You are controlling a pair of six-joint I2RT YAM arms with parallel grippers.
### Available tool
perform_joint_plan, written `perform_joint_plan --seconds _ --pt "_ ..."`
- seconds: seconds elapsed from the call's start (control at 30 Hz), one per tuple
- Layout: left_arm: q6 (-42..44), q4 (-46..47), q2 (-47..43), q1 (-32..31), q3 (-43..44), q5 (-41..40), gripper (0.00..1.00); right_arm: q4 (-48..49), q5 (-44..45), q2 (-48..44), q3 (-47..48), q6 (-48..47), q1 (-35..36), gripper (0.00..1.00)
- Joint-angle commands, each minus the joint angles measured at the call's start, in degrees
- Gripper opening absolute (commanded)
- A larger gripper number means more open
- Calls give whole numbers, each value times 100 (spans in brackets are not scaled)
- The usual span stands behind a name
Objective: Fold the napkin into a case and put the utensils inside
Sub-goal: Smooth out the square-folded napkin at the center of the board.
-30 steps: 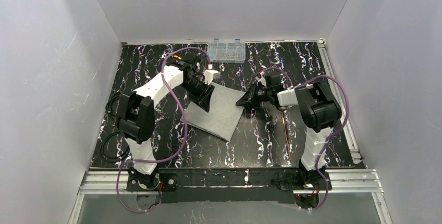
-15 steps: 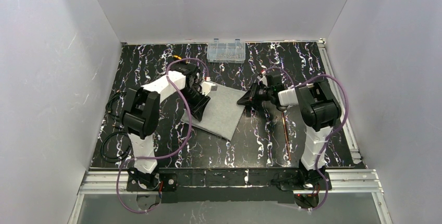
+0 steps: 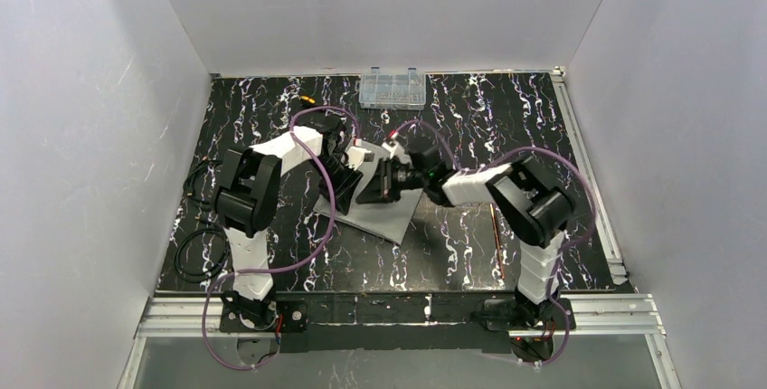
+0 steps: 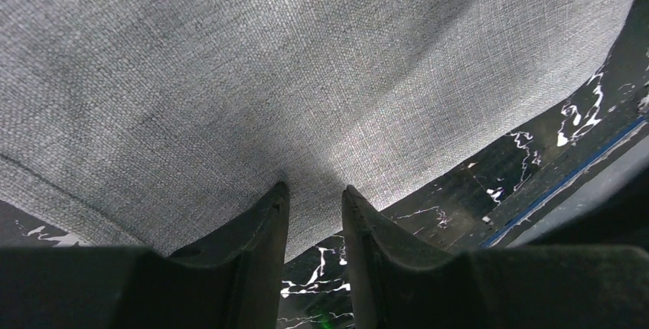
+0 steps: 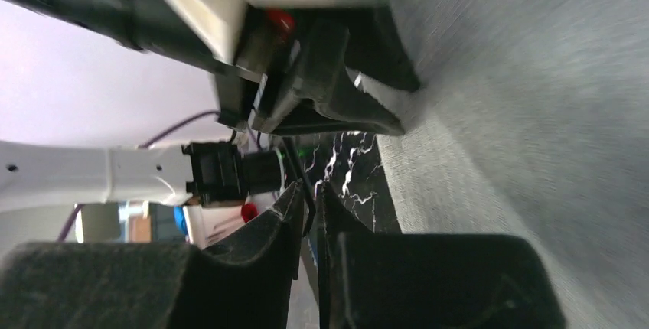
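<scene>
Nowhere legible writing on napkin (image 4: pixel 306 69).

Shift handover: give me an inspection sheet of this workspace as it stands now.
Surface: black marbled table, white-veined.
Job's things: grey napkin lying flat at centre; one copper-brown utensil on the table by the right arm, outside the cloth.
Clutter: clear compartment box at the far edge.
Tools: left tool over the napkin, jaws slightly apart, nothing between them; right tool over the napkin beside it, jaws nearly together, nothing visibly held.
Cables: purple cables looping along both arms.
Surroundings: white enclosure walls.
</scene>
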Motion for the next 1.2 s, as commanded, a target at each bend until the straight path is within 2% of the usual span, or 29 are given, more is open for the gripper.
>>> perform_joint_plan --seconds 0.0,0.23,0.33,0.47,0.67,0.8,0.97,1.17 --pt "-32 99 -58 123 -157 66 32 1415 -520 787 -20 844 354 19" --pt "-196 100 -170 296 -24 418 33 1681 -387 1157 -368 894 450 17" --pt "-257 102 -159 295 3 524 33 861 -172 1257 -306 400 465 15" --pt "-277 27 -311 379 207 661 33 223 138 1368 -281 68 465 13" --pt "-153 -518 -604 655 874 953 38 -92 499 1330 -367 -163 469 11" --pt "-193 -604 -821 678 655 1489 39 -255 637 1197 -281 -252 467 11" --pt "-368 -452 -565 508 119 2410 33 -224 638 1220 -202 -200 462 11" --pt "-181 -599 34 442 -84 2637 30 279 617 1299 -404 133 468 11"
